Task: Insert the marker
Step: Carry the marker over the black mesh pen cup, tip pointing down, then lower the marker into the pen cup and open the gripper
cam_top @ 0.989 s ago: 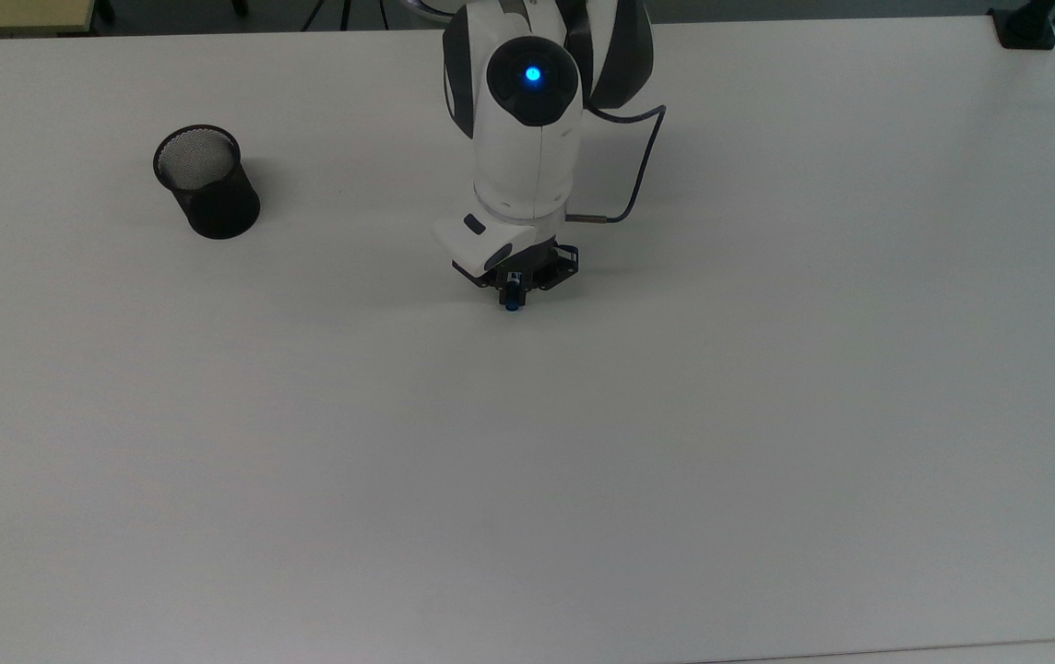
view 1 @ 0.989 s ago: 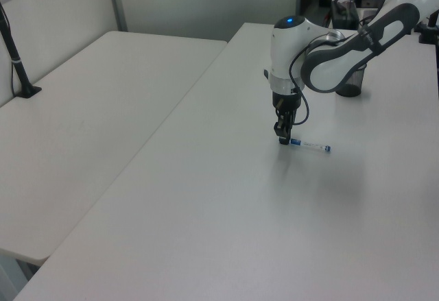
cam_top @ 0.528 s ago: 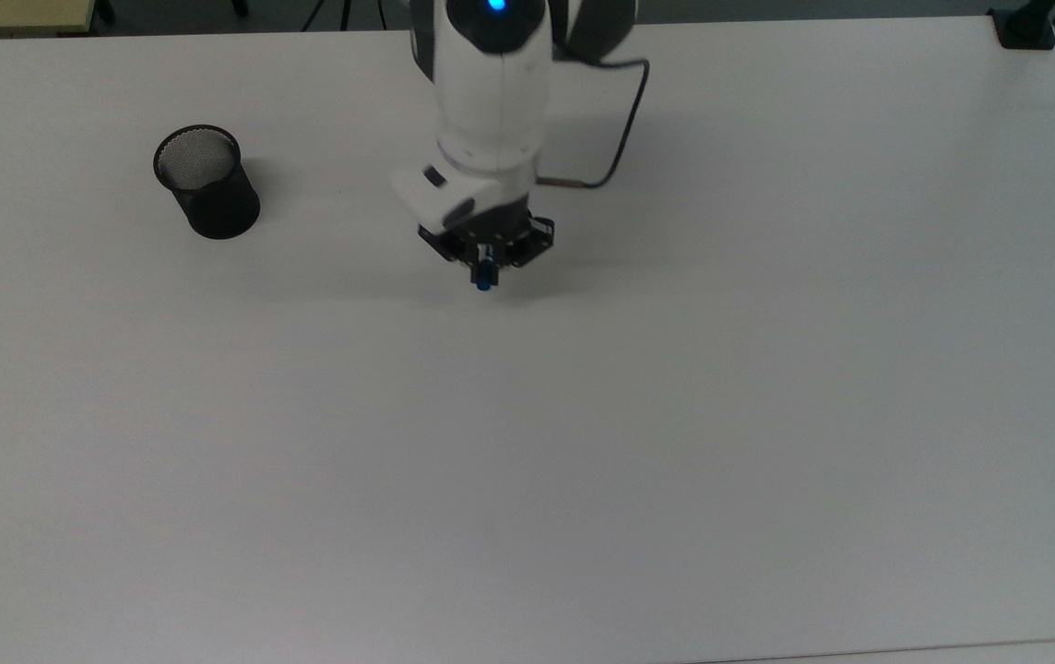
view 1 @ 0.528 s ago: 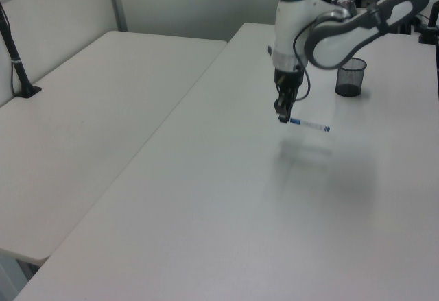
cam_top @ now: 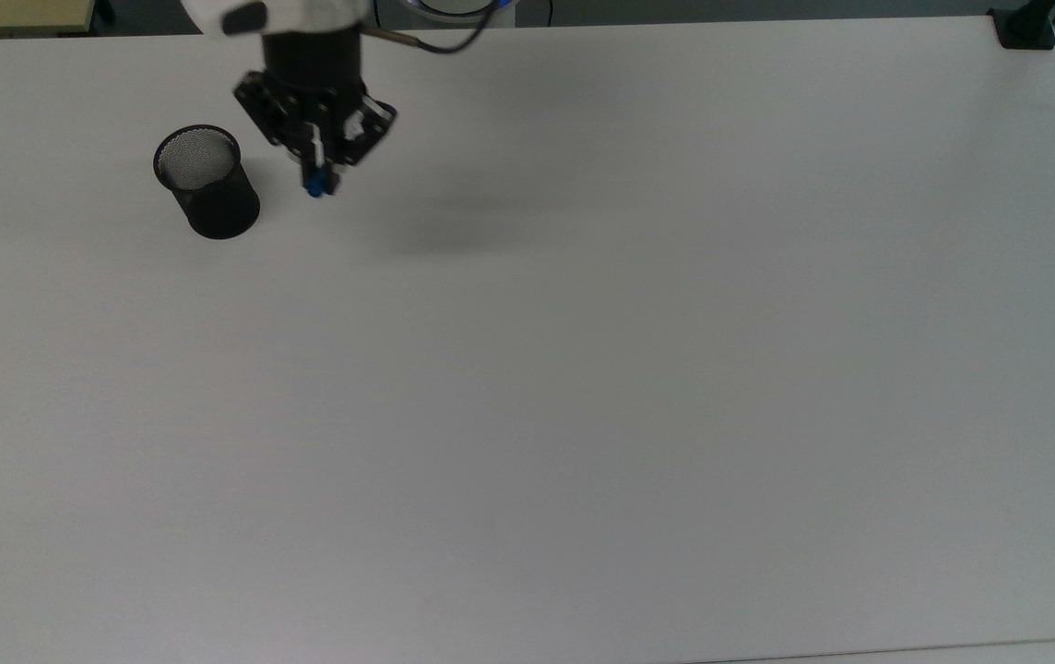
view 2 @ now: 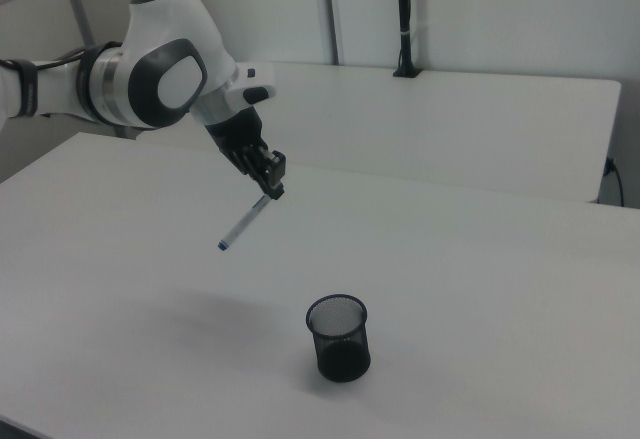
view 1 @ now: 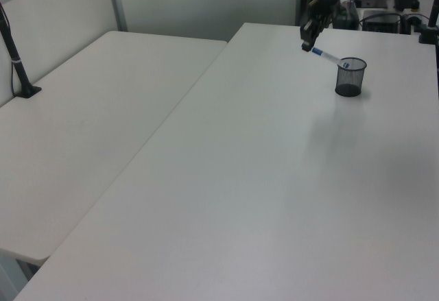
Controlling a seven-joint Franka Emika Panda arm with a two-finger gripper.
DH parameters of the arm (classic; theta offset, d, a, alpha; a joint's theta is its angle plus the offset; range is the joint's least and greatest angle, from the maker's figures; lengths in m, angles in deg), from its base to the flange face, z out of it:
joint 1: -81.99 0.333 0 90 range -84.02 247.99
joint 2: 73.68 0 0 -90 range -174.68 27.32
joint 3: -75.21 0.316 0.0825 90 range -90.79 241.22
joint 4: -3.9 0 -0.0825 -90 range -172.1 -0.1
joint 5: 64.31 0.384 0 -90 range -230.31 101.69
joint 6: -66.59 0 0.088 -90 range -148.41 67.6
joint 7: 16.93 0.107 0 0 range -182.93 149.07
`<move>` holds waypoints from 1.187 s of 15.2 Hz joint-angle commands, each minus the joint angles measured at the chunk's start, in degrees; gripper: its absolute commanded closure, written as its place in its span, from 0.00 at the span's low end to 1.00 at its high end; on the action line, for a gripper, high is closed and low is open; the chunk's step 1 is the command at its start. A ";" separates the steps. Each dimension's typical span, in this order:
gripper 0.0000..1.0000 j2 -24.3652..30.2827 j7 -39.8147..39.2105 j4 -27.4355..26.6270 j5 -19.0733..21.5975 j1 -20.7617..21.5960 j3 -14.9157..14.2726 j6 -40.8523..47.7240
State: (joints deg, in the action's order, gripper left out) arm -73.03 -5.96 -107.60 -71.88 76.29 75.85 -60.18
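The hand [view 2: 272,190] is squeezing the marker [view 2: 243,223] by one end, holding it up in the air near the black mesh cup [view 2: 339,337]. The marker is hanging slanted, so it might end up bumping the cup's rim and missing the hole.

Before me a black mesh cup [cam_top: 207,183] stands upright on a white table [cam_top: 583,415], its mouth open. Across from the cup, past a narrow seam, I see a second white table [view 1: 82,109]. Well apart from the cup, a black post [view 1: 17,61] is clamped to that table's far edge.
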 commanded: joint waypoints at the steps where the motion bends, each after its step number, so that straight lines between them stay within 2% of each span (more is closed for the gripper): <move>1: 1.00 9.09 -2.61 -12.67 -0.79 -4.40 -0.03 -12.24; 5: 1.00 11.12 -4.37 -18.38 -0.79 -8.27 -0.55 -24.19; 7: 1.00 11.56 -7.26 -21.64 -0.79 -8.81 -2.30 -32.62; 10: 1.00 11.22 -13.15 -24.72 -0.79 -8.81 -6.43 -42.48; 14: 1.00 9.99 -17.73 -25.87 -0.79 -8.81 -9.51 -46.20; 18: 1.00 6.22 -18.18 -26.57 -0.79 -8.63 -9.69 -49.95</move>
State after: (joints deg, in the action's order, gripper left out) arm -64.49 -23.06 -132.64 -72.06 67.19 66.70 -105.27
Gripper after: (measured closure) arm 0.833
